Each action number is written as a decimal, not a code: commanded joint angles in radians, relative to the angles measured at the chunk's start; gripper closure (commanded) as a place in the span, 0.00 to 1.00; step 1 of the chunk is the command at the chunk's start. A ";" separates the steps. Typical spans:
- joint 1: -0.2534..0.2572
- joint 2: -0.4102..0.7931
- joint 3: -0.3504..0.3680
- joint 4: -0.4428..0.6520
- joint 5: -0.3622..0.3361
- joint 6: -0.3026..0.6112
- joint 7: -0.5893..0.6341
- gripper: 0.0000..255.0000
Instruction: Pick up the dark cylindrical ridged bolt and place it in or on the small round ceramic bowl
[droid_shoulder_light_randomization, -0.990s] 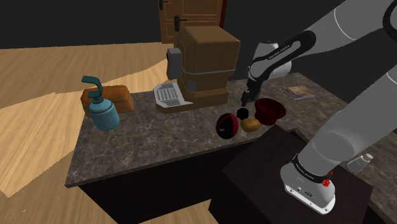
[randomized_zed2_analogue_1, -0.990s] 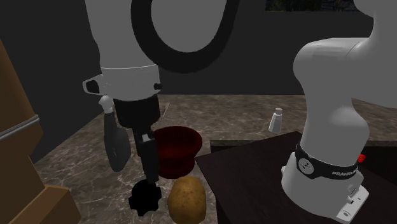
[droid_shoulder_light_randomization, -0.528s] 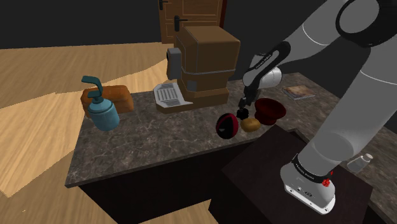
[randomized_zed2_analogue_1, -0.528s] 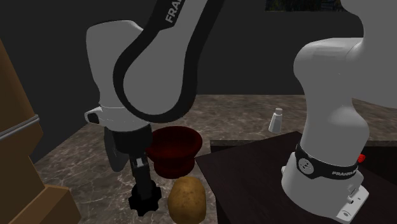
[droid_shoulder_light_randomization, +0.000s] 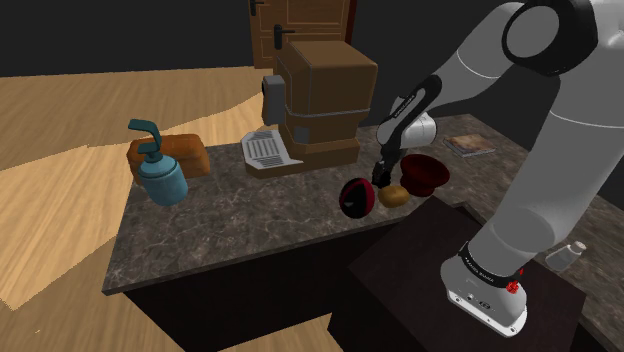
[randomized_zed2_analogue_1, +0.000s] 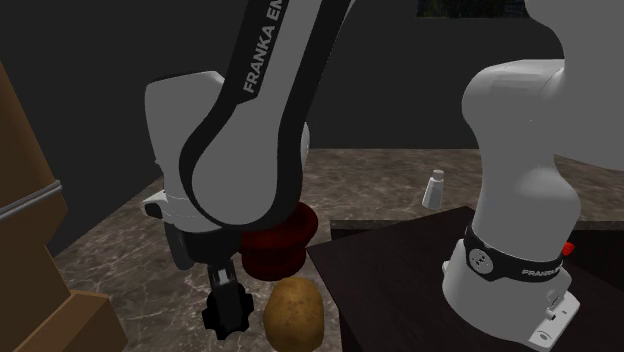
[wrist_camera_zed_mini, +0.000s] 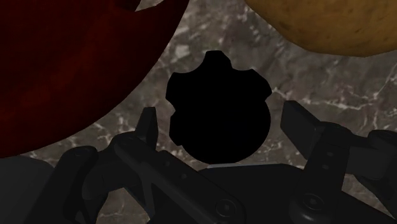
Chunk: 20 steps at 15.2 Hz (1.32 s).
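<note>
**Bolt on the table, fingers spread to either side**

Bolt (wrist_camera_zed_mini: 216, 108): black, round, with a notched, ridged rim. It stands on the dark marbled table (droid_shoulder_light_randomization: 230, 225) and appears end-on in the wrist view. The gripper (wrist_camera_zed_mini: 216, 127) is low over it with the fingers (wrist_camera_zed_mini: 147, 127) spread, one on each side. A strip of table shows between each tip and the ridged rim, so nothing is clasped. In the second exterior view the gripper (randomized_zed2_analogue_1: 224, 292) reaches down to the bolt's top.

Just beside the bolt lies a brown potato (randomized_zed2_analogue_1: 292, 312), with a narrow gap between them. Behind both stands the small round bowl (randomized_zed2_analogue_1: 278, 248), dark red and upright, partly hidden by the arm's white wrist. In the shoulder view the bowl is just to the right of the gripper and a red and black ball (droid_shoulder_light_randomization: 357, 197) is just to its left. The potato lies between them, near the edge of the dark stand (droid_shoulder_light_randomization: 430, 285). In the wrist view a dark red curved surface comes close to the bolt; I cannot tell whether it is the bowl or the ball.

Farther along the table, toward the shoulder view's left, stand a tall brown box (droid_shoulder_light_randomization: 325, 90), a teal soap dispenser (droid_shoulder_light_randomization: 160, 176) and a brown loaf-like block (droid_shoulder_light_randomization: 190, 152). A small white shaker (randomized_zed2_analogue_1: 433, 189) stands beyond the stand, well apart from the bolt.
</note>
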 joint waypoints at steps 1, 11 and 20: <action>-0.001 0.004 0.001 0.001 0.003 0.003 -0.003 0.00; -0.002 0.004 0.000 0.004 0.002 0.000 -0.003 1.00; 0.013 -0.074 -0.023 -0.006 -0.050 -0.065 0.036 1.00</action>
